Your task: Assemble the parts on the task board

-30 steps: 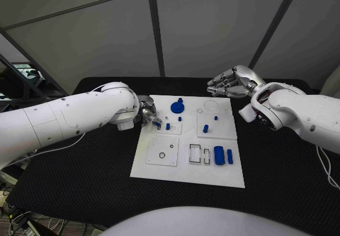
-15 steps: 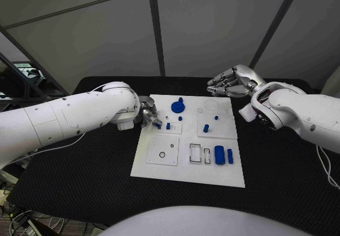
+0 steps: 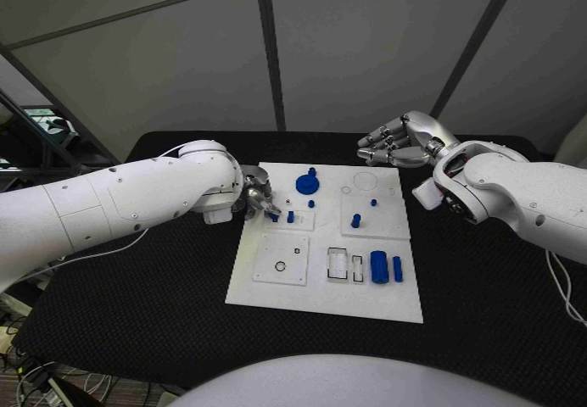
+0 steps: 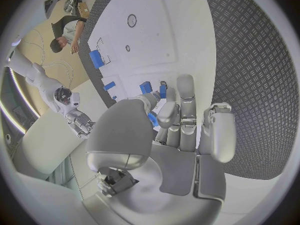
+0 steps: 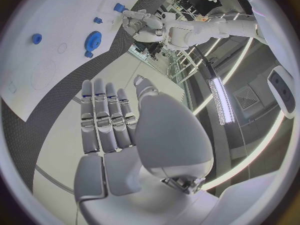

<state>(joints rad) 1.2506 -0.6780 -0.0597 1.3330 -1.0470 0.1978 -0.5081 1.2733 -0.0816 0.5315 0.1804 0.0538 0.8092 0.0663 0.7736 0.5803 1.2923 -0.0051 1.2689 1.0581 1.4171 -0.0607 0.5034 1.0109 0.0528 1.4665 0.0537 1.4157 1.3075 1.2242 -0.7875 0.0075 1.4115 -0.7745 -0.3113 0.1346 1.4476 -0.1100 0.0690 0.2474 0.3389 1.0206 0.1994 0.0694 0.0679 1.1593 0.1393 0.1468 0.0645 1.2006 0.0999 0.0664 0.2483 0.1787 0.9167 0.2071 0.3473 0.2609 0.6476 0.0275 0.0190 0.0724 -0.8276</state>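
The white task board point(image 3: 321, 297) lies in the middle of the black table. On it are a blue gear point(image 3: 306, 184), short blue pegs point(image 3: 354, 221), a blue cylinder point(image 3: 378, 267) and a thin blue bar point(image 3: 398, 270). My left hand point(image 3: 257, 198) hovers over the board's far left part. It pinches a small blue part point(image 4: 153, 119) between thumb and finger, close to a standing peg point(image 3: 290, 218). My right hand point(image 3: 398, 144) is raised beyond the board's far right corner, fingers loosely bent, holding nothing. The gear point(image 5: 94, 37) is also in the right wrist view.
Two narrow rectangular slots point(image 3: 337, 264) lie beside the cylinder. A square plate with a round hole point(image 3: 280, 267) occupies the board's near left. A faint ring outline point(image 3: 365, 181) marks the far right. Black table point(image 3: 489, 288) surrounds the board.
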